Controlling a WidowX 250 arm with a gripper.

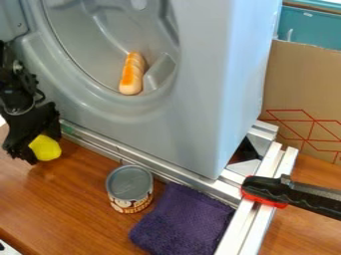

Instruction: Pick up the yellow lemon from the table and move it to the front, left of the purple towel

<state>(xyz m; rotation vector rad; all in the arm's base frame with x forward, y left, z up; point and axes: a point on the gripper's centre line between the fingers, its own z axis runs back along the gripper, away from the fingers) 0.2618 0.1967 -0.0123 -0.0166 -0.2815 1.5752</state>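
My claw [40, 145] is at 9 o'clock in the view, a touch toward 8, coming down from the left edge over the wood-look surface [60, 199]. Fingers clamped on a yellow object [47, 148], rounded, lower part sticking out from between them; can't tell what it is or if it touches the surface. From the yellow object, a can [130, 189] stands upright at about 4 o'clock, well apart: grey lid on top, printed label around the side. Purple cloth [183, 219] lies at 6 o'clock in the view, just beside the can, rumpled, next to the metal rails [186, 175]. Big grey panel [200, 99] stands at 12 o'clock behind the rails, with a round recess [80, 30]. Bread roll [132, 73], orange-brown on top and paler at the lower end, sits at 11 o'clock inside the recess, tilted slightly. At 4 o'clock, a black-and-red clamp [273, 191] lies across the rails near the corner. Cardboard [299, 89] with red lines stands between 2 and 3 o'clock, teal bin [313, 30] behind it, nearer 2.
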